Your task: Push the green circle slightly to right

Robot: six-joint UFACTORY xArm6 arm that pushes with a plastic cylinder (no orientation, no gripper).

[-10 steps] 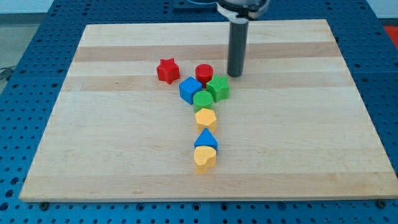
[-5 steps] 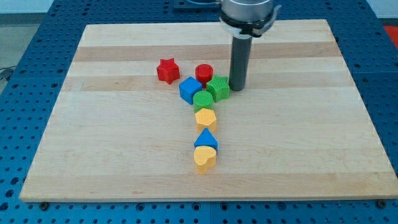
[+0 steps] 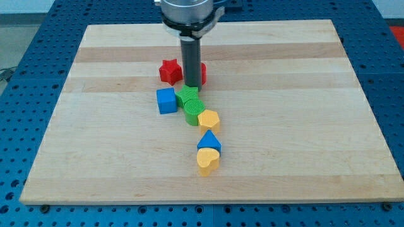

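The green circle lies near the board's middle, touching a green star-shaped block above it and a yellow hexagon to its right. My tip stands just above the green star-shaped block, at its top edge, a short way above the green circle. A blue cube sits to the left of the green star-shaped block. A red star is left of the rod, and a red cylinder is partly hidden behind it.
A blue triangle and a yellow heart lie touching below the yellow hexagon. The wooden board rests on a blue perforated table.
My tip swept from the right of the green star-shaped block to the left. The green star-shaped block, the blue cube and the green circle were pushed left; the green circle also moved slightly down.
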